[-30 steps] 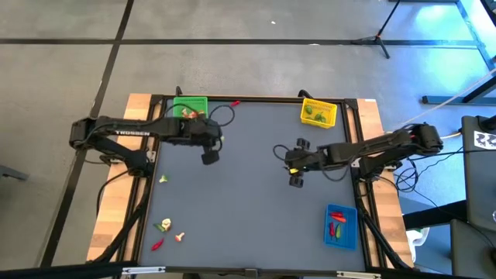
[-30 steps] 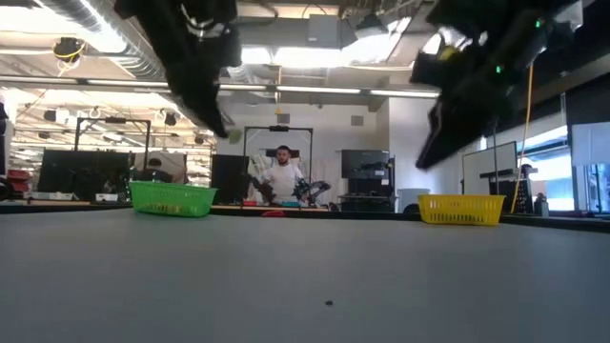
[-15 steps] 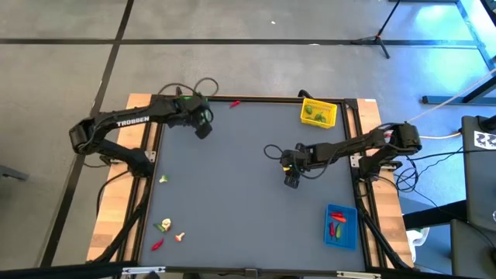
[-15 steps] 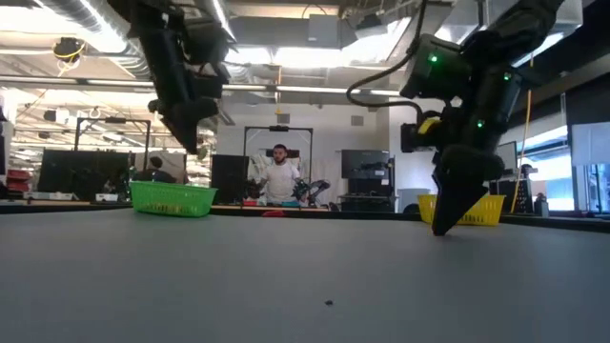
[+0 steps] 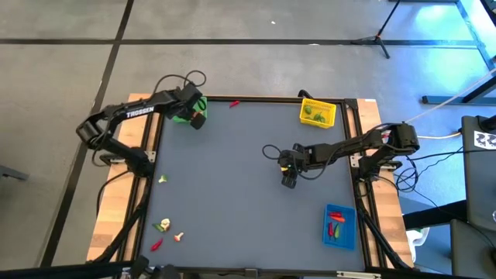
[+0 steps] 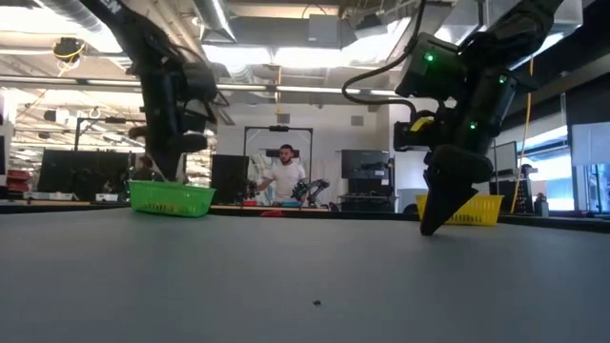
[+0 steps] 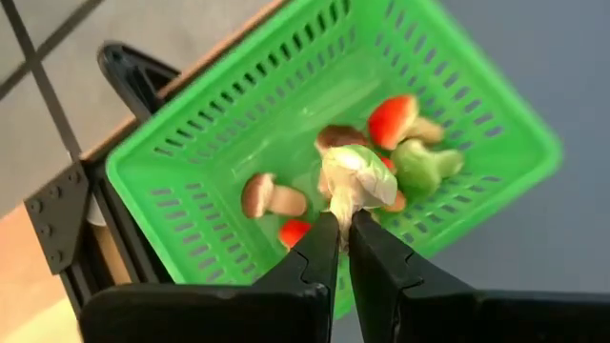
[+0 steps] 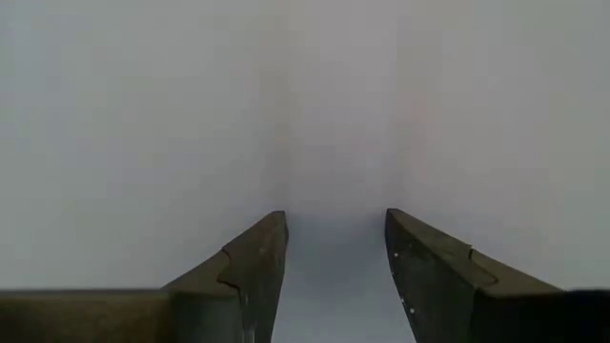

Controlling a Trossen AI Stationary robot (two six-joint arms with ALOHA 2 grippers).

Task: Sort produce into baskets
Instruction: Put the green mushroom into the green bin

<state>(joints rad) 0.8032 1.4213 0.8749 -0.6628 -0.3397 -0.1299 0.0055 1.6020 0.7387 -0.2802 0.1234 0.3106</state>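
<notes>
Green basket (image 7: 238,143) sits under your left gripper (image 7: 341,232), clenched on a pale green-white vegetable piece (image 7: 357,179) above it; your right gripper (image 8: 334,248) hangs spread, empty, well away.

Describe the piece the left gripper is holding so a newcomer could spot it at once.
Find the green basket at the table's far left corner. Directly above it, the left gripper is shut on a pale mushroom-like piece with a green-tinged cap. The other pieces lie loose in the basket; only this one is pinched between dark fingers.
</notes>
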